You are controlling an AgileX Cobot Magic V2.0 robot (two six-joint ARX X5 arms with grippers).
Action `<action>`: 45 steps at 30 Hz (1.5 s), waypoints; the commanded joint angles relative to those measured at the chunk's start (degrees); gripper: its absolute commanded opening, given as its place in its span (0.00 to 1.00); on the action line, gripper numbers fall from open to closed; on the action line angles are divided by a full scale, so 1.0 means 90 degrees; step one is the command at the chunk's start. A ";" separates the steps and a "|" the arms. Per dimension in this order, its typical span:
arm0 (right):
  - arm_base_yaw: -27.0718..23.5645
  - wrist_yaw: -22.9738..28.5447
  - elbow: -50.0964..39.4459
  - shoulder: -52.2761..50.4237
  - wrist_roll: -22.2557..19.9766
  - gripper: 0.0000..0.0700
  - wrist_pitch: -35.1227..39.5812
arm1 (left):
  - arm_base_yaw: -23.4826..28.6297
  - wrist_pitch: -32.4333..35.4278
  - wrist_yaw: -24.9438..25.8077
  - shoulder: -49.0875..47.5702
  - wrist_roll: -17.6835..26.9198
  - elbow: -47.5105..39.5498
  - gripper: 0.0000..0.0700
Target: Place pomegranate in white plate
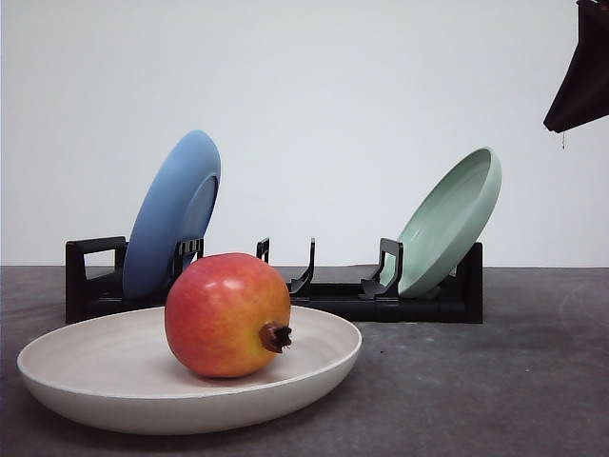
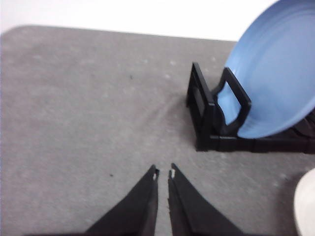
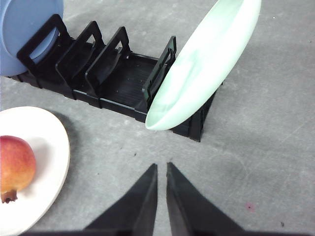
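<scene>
**Pomegranate sits in the white plate, both hands closed and empty**

No brand, label or writing can be read on anything here.

Counting: one round red-to-yellow pomegranate (image 1: 226,315), three plates, one black slotted plastic dish rack (image 1: 324,290), two hands.

The pomegranate rests inside the wide, shallow off-white matte plate (image 1: 86,367), touching its floor, its dark brown crown stub pointing sideways and slightly down. That plate lies flat on the grey speckled surface (image 1: 495,381), just in front of the rack.

The blue round plate (image 1: 171,214) leans tilted in one end slot of the rack; the pale green round plate (image 1: 452,219) leans tilted at the other end. The slots between them hold nothing.

The left hand (image 2: 163,173) hangs low over the bare surface, its two black tapered fingers (image 2: 142,204) nearly together, with a thin gap and nothing held. Ahead of it and off to one side stands the rack end with the blue plate.

The right hand (image 3: 161,166) is likewise drawn shut on nothing, fingers almost touching. Directly ahead of it is the green plate in the rack; the white plate with the fruit lies off to its left, well apart from the fingertips.
</scene>
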 commanded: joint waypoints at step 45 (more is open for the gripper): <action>-0.0263 0.1176 -0.0427 -0.0806 -0.0621 0.04 0.0397 | 0.0090 0.0959 -0.0015 -0.0312 0.0187 -0.0713 0.02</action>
